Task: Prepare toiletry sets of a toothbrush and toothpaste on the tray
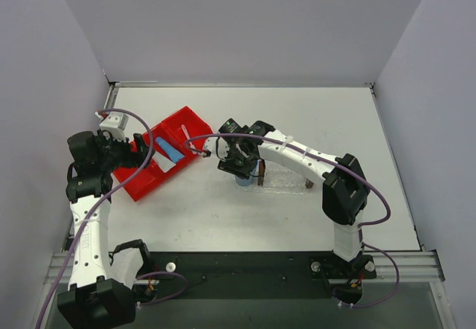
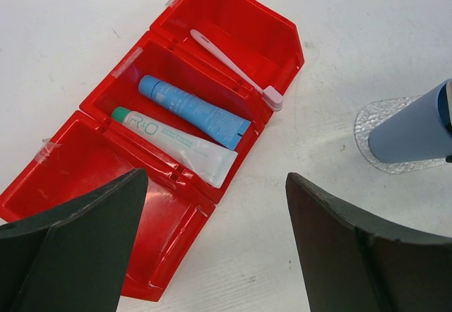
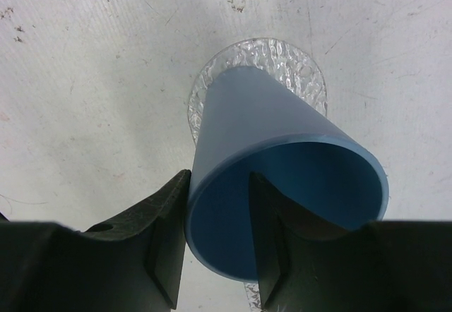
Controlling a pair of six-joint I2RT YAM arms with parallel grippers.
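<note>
Right tool (image 3: 217, 245) straddles smooth blue cup (image 3: 282, 185) wall, seemingly.

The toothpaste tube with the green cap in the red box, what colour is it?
The tube is whitish with pale green lettering, clearest in the left wrist view.

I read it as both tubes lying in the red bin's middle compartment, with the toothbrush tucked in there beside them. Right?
Not quite. The blue tube and white tube do lie in the red bin's middle compartment, but the toothbrush is not with them: it lies in the far end compartment, its head resting on the rim. The left wrist view shows it.
</note>
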